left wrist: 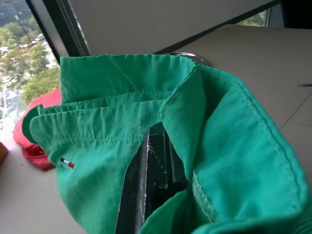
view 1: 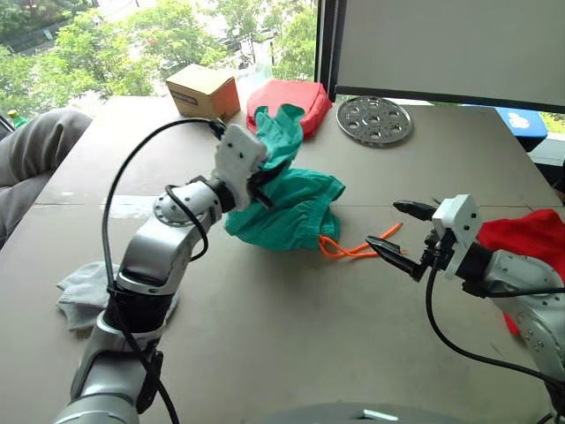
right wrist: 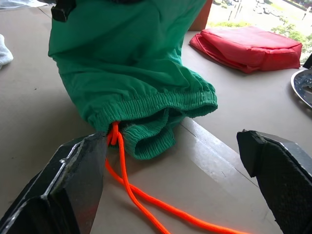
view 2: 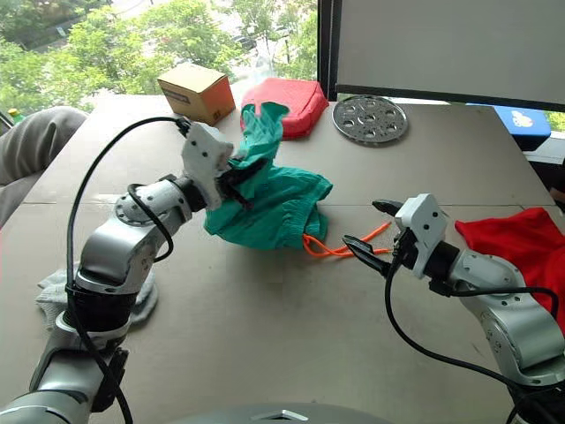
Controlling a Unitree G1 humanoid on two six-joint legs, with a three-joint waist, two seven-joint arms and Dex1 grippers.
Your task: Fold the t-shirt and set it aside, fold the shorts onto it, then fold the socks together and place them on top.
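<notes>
Right wrist view: shorts (right wrist: 131, 63), limp light teal cloth pinched by left gripper (view 1: 258, 187); right gripper (view 1: 399, 231) spread, best grasp judged at gathered waistband (right wrist: 161, 105)

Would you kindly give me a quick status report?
Left gripper shut on the shorts, lifting them. Right gripper open beside the orange drawstring. T-shirt by right arm; socks untouched.

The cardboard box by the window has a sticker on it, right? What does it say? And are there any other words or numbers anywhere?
Cardboard box: a dark label strip on its front, print too small to read.
Shorts: a tiny red, white and dark flag tag, with no letters on it.
Round metal plate: holes only, no writing.
Nothing else carries words or numbers that can be read.
</notes>
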